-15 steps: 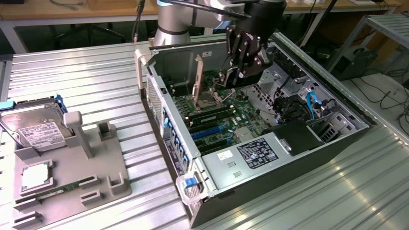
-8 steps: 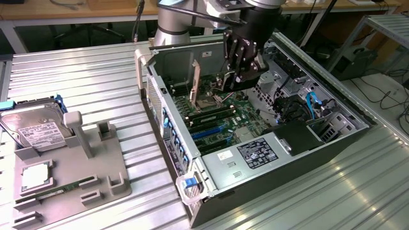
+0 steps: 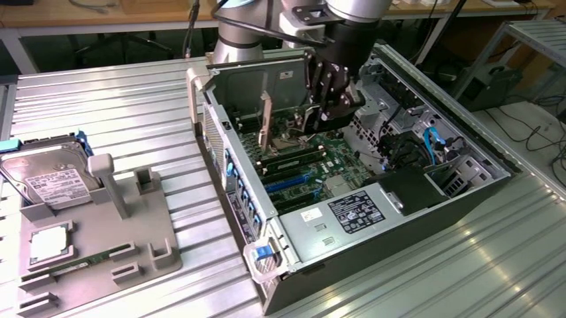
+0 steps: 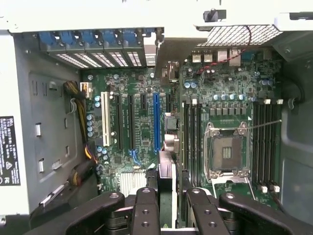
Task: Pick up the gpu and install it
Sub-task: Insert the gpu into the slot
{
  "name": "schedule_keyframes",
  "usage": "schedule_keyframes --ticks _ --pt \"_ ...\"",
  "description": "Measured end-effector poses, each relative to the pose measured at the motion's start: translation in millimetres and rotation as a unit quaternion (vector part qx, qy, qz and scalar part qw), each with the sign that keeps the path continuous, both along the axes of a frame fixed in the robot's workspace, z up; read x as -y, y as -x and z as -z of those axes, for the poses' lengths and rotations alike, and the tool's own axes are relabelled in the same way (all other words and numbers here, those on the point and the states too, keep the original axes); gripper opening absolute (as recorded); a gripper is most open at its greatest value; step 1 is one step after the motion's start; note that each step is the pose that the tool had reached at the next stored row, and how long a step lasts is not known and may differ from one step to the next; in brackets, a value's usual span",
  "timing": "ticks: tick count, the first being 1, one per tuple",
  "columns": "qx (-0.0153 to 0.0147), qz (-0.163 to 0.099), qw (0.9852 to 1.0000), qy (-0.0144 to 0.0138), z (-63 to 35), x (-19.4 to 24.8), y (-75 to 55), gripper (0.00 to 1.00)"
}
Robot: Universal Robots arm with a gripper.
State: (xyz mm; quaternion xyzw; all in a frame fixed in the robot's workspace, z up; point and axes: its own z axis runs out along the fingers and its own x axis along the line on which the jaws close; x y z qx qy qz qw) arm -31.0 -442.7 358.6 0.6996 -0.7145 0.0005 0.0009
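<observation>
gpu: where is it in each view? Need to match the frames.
Exterior view: the gpu hangs in the pincer above the motherboard, inside the open PC case.
Wrist view: the gpu is seen edge-on as a thin strip between the pincer fingers.
Shared landmark: the empty CPU socket, beside the memory slots.

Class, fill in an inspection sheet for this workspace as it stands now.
Surface: ribbed metal table, open PC case on it.
Job's things: gpu edge-on in the tool, above the motherboard slots.
Clutter: grey holder with hard drive, CPU, memory stick.
Grippers: tool shut on gpu, inside case.
Cables: blue cable and yellow-black bundle in case.
Surroundings: wooden benches behind; floor cables at the exterior view's right.
</observation>
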Motion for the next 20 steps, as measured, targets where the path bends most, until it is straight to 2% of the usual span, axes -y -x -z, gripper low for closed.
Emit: schedule_keyframes --ticks 10,16,20 --pt "-0.0007 0.000 1.0000 0.0000 16.4 0.6 7.1 0.27" --pt "-0.0022 0.000 1.0000 0.0000 23.4 5.7 7.2 0.27" --pt "-0.0025 0.000 1.0000 0.0001 29.8 6.4 11.0 0.27"
